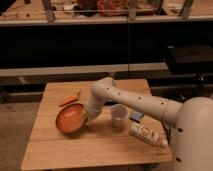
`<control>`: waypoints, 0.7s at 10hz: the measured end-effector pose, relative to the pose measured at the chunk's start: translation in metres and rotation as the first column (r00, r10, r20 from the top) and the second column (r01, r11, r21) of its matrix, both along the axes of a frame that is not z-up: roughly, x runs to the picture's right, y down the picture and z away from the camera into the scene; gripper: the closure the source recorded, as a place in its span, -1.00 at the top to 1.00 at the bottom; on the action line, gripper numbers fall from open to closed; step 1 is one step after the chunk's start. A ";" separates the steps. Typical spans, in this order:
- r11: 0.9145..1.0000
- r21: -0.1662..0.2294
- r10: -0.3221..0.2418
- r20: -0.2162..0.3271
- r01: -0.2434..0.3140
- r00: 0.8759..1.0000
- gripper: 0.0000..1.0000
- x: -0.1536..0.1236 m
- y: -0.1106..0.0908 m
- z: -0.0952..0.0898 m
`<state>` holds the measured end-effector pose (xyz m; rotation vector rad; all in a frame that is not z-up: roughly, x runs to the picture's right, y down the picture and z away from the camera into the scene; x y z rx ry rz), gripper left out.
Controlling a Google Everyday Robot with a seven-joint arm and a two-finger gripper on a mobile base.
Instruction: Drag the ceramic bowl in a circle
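The ceramic bowl [69,118] is wide, shallow and glossy orange. It is held tilted over the wooden table [95,150], left of centre. My white arm reaches in from the lower right. The gripper [88,116] is at the bowl's right rim, touching it. A small white cup [118,115] stands just right of the gripper. A thin orange carrot-like stick [69,99] lies just behind the bowl.
A small blue item [136,116] and a white packet [144,134] lie right of the cup, under my arm. A dark shelf unit [100,40] stands behind the table. A dark box [192,57] is at the right.
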<state>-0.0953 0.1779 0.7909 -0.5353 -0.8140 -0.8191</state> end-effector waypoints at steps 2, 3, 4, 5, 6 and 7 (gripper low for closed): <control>1.000 -0.011 -0.007 0.019 0.007 1.000 -1.00 0.008 0.026 -0.016; 1.000 -0.012 -0.017 0.032 0.018 0.999 -1.00 0.008 0.040 -0.025; 0.999 -0.010 -0.036 0.050 0.036 0.998 -1.00 0.006 0.057 -0.038; 0.999 -0.005 -0.054 0.065 0.054 0.996 -1.00 0.005 0.071 -0.049; 0.997 0.001 -0.076 0.082 0.076 0.994 -1.00 0.001 0.082 -0.058; 0.994 0.013 -0.110 0.107 0.110 0.988 -1.00 -0.008 0.095 -0.068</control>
